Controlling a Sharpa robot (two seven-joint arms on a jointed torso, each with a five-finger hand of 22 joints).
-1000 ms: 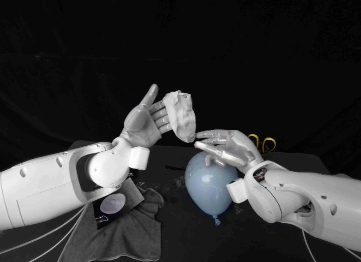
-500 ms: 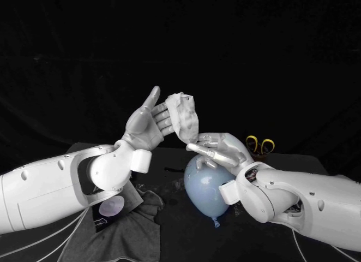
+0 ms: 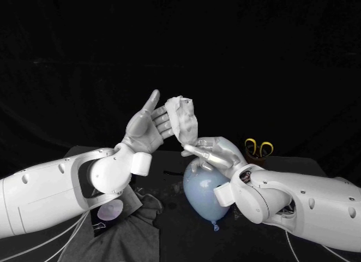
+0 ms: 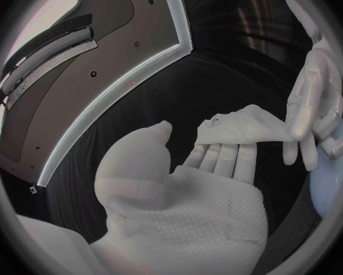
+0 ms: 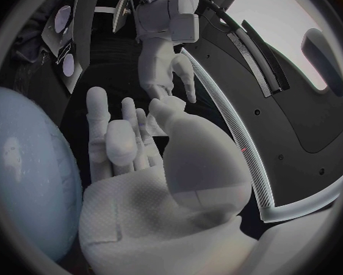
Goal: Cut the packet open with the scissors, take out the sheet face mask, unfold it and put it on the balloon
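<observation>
**Mask held up between both hands, over the balloon**

Mask [image 3: 183, 117]: folded, white, a narrow bundle. It stands nearly upright in the air above the bench [image 3: 310, 164], between my two hands.

My left hand [image 3: 146, 130]: raised, palm turned toward the mask, fingers stretched out and a little apart. The mask's upper part lies against my fingertips. In the left wrist view the thumb stands clear of the mask [image 4: 244, 125], which runs across the tips of the other fingers [image 4: 217, 156]. I cannot tell whether those fingers grip the mask or only prop it.

My right hand [image 3: 214, 153]: lower, just under the left. Thumb and fingers are part open at the mask's bottom end. The left wrist view shows the same hand from the far side, right fingers [image 4: 299, 128] on the mask's corner. The right wrist view shows a small white bit between my thumb and fingers.

Balloon [image 3: 201, 191]: pale blue, lying on the bench under my right hand, knot end toward me. Its wide end is just below the right hand's curled fingers; I cannot tell whether they touch. The mask is above it and not on it.

Scissors [image 3: 259, 147]: yellow handles showing beyond my right wrist, on the bench, blades hidden.

Cloth [image 3: 137, 232]: grey, rumpled, on the bench beside the balloon, under my left arm. The packet [image 3: 111, 209] lies at its edge, partly hidden by that arm.
</observation>
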